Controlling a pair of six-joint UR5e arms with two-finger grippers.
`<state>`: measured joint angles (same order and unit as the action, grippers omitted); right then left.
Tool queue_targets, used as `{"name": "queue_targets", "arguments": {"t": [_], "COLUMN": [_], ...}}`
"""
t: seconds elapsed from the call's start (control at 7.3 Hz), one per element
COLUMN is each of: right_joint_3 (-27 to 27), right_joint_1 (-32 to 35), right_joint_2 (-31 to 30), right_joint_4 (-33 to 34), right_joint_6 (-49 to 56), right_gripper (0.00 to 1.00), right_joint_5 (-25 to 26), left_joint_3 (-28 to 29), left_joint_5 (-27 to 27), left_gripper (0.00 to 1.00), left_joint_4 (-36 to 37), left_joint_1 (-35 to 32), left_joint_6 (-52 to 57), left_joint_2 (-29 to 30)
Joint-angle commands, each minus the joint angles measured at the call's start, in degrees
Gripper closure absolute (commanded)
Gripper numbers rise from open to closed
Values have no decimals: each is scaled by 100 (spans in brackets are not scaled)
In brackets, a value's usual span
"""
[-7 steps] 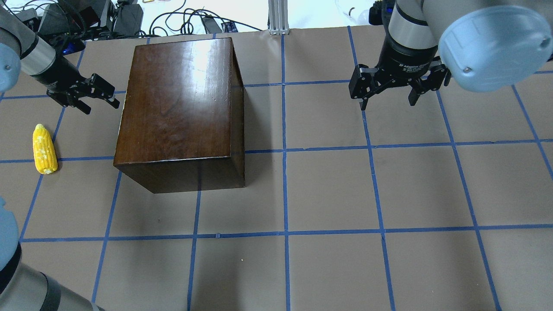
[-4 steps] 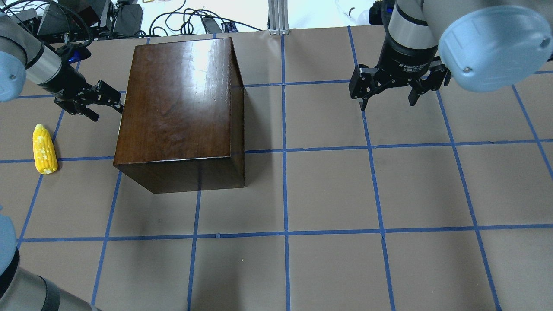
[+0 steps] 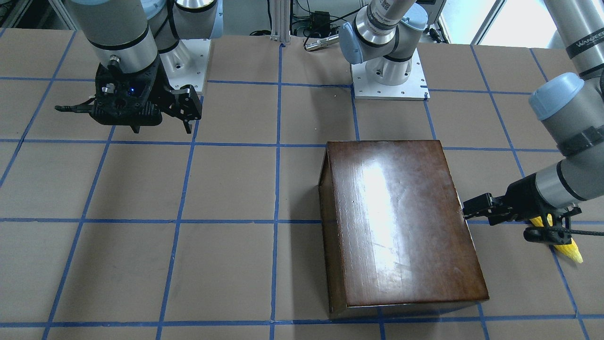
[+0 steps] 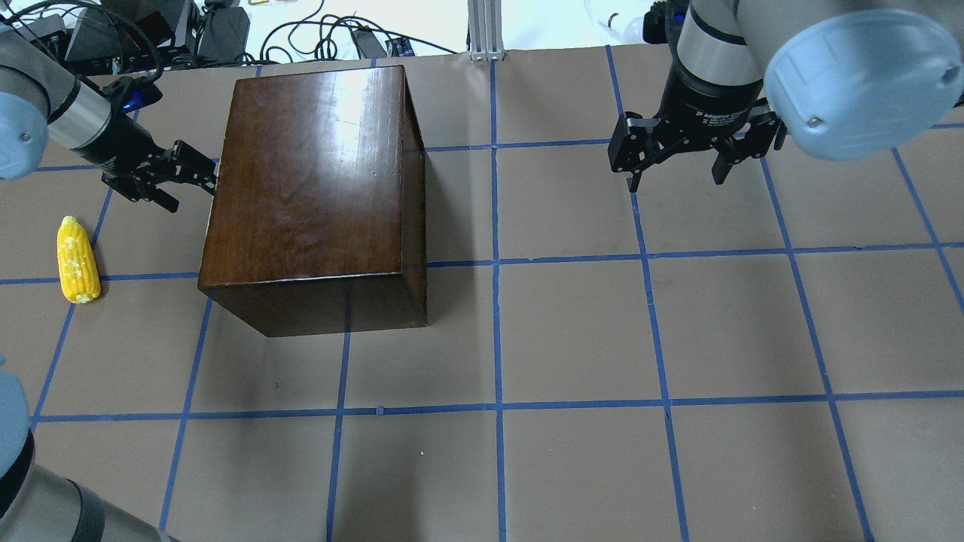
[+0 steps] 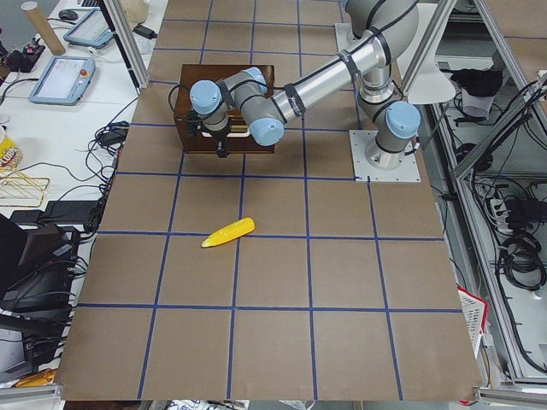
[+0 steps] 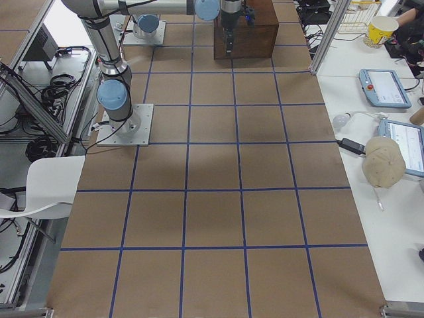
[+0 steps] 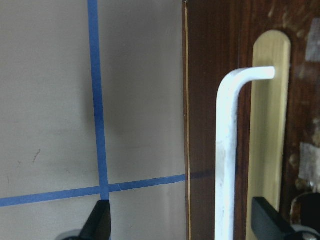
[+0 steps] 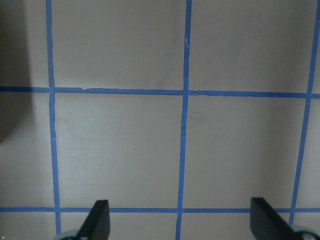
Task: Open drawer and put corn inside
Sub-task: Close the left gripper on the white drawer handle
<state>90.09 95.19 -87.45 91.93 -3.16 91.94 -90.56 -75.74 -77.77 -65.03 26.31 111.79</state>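
The glossy dark-brown box [image 4: 316, 188] stands at the table's back left. Its drawer sits in the side facing my left arm, and no tray sticks out. In the left wrist view the worn dark front panel [image 7: 300, 100] carries a white bar handle [image 7: 227, 150] on a pale wood strip. My left gripper [image 4: 192, 177] is open against that side. The handle lies between its fingertips [image 7: 97, 222], and I see no grip on it. The yellow corn [image 4: 77, 260] lies on the table to the left of that gripper. My right gripper [image 4: 674, 165] is open and empty above the back right.
Brown paper with a blue tape grid [image 4: 497, 406] covers the table. Cables and electronics [image 4: 226, 30] lie beyond the far edge. An aluminium post [image 4: 486, 30] stands at the back middle. The right wrist view shows only bare paper [image 8: 120, 150].
My left gripper has moved right, from beside the box up to its left side, and the handle now lies between its fingertips. The corn, the box and the right arm have not moved.
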Motion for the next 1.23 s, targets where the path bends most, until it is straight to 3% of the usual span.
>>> {"name": "queue_targets", "arguments": {"t": [0.0, 1.1], "right_joint_3": [0, 0], "right_joint_1": [0, 0], "right_joint_2": [0, 0], "right_joint_4": [0, 0], "right_joint_6": [0, 0], "right_gripper": [0, 0], "right_joint_5": [0, 0], "left_joint_3": [-15, 3], "left_joint_5": [-2, -19], "left_gripper": [2, 1], "left_joint_4": [34, 78], "left_joint_1": [7, 226], "left_joint_6": [76, 269], "left_joint_2": [54, 133]}}
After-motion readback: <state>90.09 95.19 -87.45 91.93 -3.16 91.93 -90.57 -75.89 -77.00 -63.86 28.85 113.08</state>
